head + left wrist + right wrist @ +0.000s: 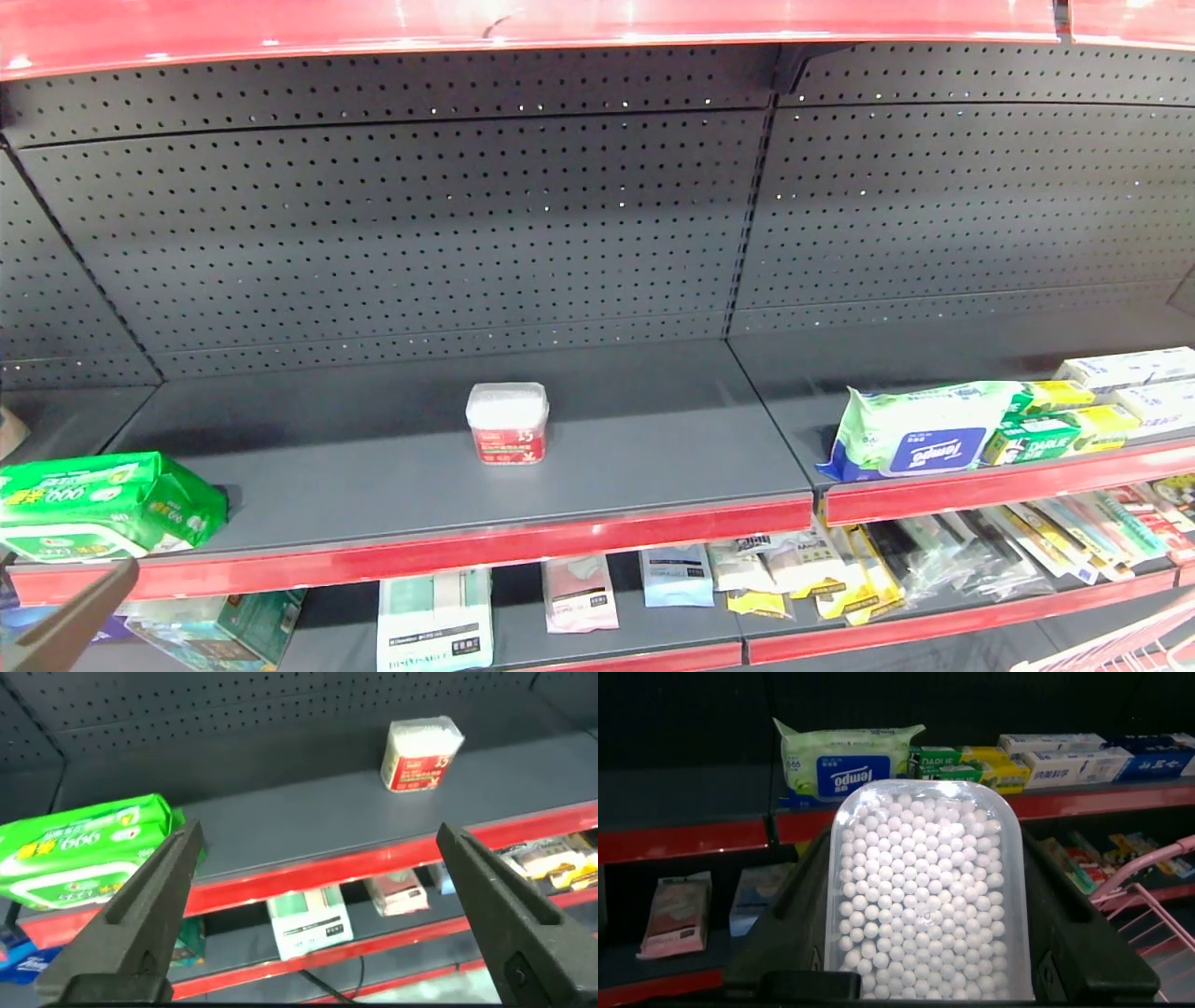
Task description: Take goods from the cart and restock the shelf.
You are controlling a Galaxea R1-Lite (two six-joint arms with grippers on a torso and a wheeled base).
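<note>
A clear plastic tub of white beads (924, 877) is gripped by its sides in the right hand (926, 952), out in front of the shelving. A like tub with a red label (507, 423) stands upright on the dark grey metal shelf (373, 467). The left hand (320, 840) hangs wide open before that shelf, near a green pack of wipes (84, 854).
</note>
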